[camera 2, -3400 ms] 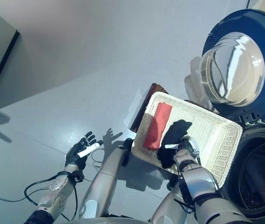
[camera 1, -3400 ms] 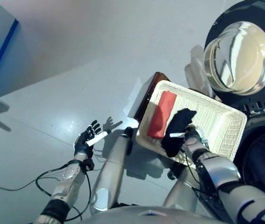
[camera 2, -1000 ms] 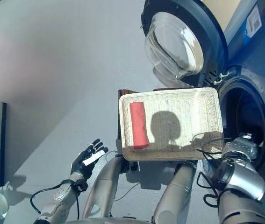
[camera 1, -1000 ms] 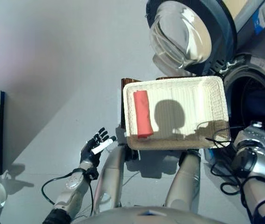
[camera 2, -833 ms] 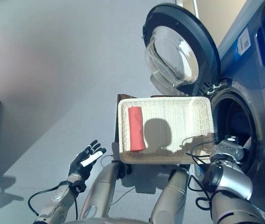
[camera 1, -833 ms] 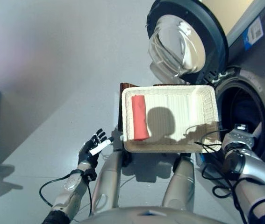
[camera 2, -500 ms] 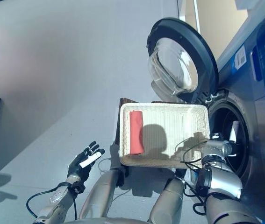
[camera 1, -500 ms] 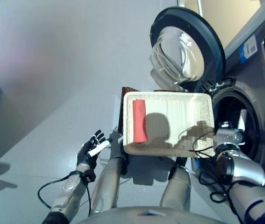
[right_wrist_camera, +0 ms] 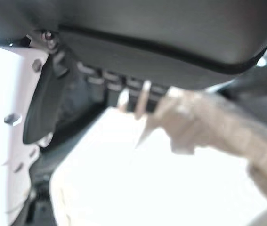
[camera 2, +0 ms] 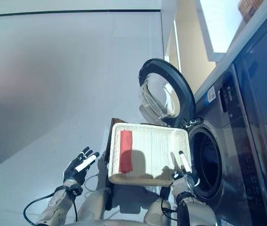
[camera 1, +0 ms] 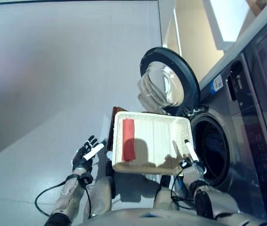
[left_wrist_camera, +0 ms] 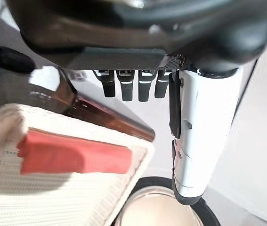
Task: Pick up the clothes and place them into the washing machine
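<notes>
A rolled red cloth lies at the left end of the white wicker basket, also seen past my left hand in its wrist view as the red cloth. No black cloth shows in any view. My right hand is at the basket's near right corner, beside the washing machine's dark drum opening. It is open, its white-covered thumb pointing up, and it holds nothing. My left hand hangs open over the floor, left of the basket and apart from it.
The round door stands swung open behind the basket. The grey washing machine front fills the right side. A dark brown stand shows under the basket's far left corner. Grey floor stretches to the left.
The camera has lifted and shifted. My right hand has come out of the drum opening and back to the basket's right corner. The black cloth it held in the basket earlier no longer shows.
</notes>
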Motion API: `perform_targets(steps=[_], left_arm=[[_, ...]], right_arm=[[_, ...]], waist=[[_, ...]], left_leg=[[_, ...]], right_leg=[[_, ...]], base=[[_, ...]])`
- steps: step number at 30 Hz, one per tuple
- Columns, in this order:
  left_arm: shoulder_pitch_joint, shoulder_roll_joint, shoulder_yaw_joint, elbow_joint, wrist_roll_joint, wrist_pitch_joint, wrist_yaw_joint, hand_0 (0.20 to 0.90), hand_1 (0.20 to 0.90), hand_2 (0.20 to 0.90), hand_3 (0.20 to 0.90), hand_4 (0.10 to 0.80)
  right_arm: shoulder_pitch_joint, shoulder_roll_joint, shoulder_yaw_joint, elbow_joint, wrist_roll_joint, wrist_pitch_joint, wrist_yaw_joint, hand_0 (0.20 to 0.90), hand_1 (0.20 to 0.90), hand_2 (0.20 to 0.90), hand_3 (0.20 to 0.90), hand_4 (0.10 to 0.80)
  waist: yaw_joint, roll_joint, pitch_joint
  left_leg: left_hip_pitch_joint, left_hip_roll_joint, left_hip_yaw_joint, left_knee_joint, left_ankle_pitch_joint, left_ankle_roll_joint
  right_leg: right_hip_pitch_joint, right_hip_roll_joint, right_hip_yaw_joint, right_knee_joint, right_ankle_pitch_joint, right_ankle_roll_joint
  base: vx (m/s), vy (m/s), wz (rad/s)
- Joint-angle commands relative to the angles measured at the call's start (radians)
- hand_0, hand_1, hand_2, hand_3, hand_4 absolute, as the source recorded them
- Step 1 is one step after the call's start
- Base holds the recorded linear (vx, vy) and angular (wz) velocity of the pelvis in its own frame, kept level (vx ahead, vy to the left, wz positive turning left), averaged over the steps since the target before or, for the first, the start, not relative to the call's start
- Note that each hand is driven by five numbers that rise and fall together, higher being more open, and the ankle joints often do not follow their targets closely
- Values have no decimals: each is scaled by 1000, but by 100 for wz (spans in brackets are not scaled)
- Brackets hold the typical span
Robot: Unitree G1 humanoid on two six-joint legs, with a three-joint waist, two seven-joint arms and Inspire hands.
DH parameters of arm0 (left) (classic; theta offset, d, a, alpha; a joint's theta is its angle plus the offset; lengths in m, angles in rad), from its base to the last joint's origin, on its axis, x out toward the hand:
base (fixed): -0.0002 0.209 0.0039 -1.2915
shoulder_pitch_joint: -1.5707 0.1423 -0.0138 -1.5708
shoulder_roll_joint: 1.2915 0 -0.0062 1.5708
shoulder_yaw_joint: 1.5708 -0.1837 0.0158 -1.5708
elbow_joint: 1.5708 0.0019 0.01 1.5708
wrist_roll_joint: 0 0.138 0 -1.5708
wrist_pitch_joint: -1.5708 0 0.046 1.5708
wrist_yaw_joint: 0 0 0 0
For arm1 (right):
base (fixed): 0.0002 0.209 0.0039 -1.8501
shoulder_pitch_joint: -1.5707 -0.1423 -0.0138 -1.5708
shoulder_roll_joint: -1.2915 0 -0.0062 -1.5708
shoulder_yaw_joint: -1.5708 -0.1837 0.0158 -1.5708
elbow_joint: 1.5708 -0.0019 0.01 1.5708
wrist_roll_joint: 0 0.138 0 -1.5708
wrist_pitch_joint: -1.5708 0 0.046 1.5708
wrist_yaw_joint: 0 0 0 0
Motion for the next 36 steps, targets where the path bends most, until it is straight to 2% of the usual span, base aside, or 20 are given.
perform_targets(steps=[1,3,5,11,13,19,27,29,31,32,36], left_arm=[[25,-4,39,-70,52,-83,-34,900,900,900,900,800],[38,0,36,-84,63,-85,-40,900,900,900,900,800],[44,4,33,-92,71,-89,-40,900,900,900,900,800],[53,18,39,-111,77,-88,-39,900,900,900,900,800],[53,30,35,-136,81,-87,-42,900,900,900,900,800],[42,47,36,-153,80,-90,-33,900,900,900,900,800],[21,71,5,-201,91,-85,-9,900,900,900,900,800],[16,79,1,-215,98,-81,5,900,900,900,900,800],[15,81,1,-218,99,-81,12,900,900,900,900,800],[15,83,4,-219,100,-80,24,900,900,900,900,800],[12,81,2,-210,97,-78,44,900,900,900,900,800]], right_arm=[[-6,-39,78,-11,-242,21,-6,900,900,900,900,800],[-15,-37,173,-16,-413,44,-37,900,900,900,900,800],[-25,-33,227,-33,-492,57,-40,900,900,900,900,800],[-66,-23,324,-72,-606,77,-37,900,900,900,900,800],[-96,-22,375,-72,-701,100,-50,900,900,900,900,800],[-153,-18,397,-62,-751,117,-62,900,900,900,900,800],[-269,7,432,-42,-812,147,-86,900,900,900,900,800],[-303,18,437,-47,-819,152,-95,900,900,900,900,800],[-310,22,440,-52,-820,154,-99,900,900,900,900,800],[-340,31,445,-50,-824,159,-109,900,900,900,900,800],[-383,49,446,-56,-827,165,-136,900,900,900,900,800]], waist=[[31,11,-48],[41,11,-50],[47,10,-48],[64,9,-37],[76,11,-18],[92,19,21],[98,46,106],[101,52,119],[102,51,120],[105,53,127],[109,51,134]], left_leg=[[32,124,-62,-42,21,-117],[35,126,-65,-42,22,-117],[32,128,-66,-39,22,-117],[-2,124,-78,-22,23,-118],[-30,115,-89,10,15,-116],[-83,102,-110,88,-11,-110],[-196,82,-112,323,-114,-81],[-235,87,-110,403,-153,-72],[-254,86,-109,426,-164,-69],[-284,86,-113,473,-185,-62],[-328,85,-114,521,-202,-57]], right_leg=[[10,-59,-10,-2,80,33],[20,-56,-15,-8,77,32],[19,-54,-17,-8,77,31],[2,-57,-21,6,75,29],[-10,-66,-22,34,69,29],[-32,-80,-24,81,50,26],[-145,-104,42,265,-9,10],[-196,-100,63,335,-42,1],[-217,-99,69,353,-53,-2],[-257,-97,91,405,-71,-7],[-302,-93,105,442,-87,-14]], base=[[52,-30,-3],[16,-14,-1],[3,-14,6],[-14,-6,4],[-40,-5,13],[-39,3,17],[-70,65,-3],[-47,75,-9],[-53,51,-12],[-59,52,-12],[-47,31,-10]])
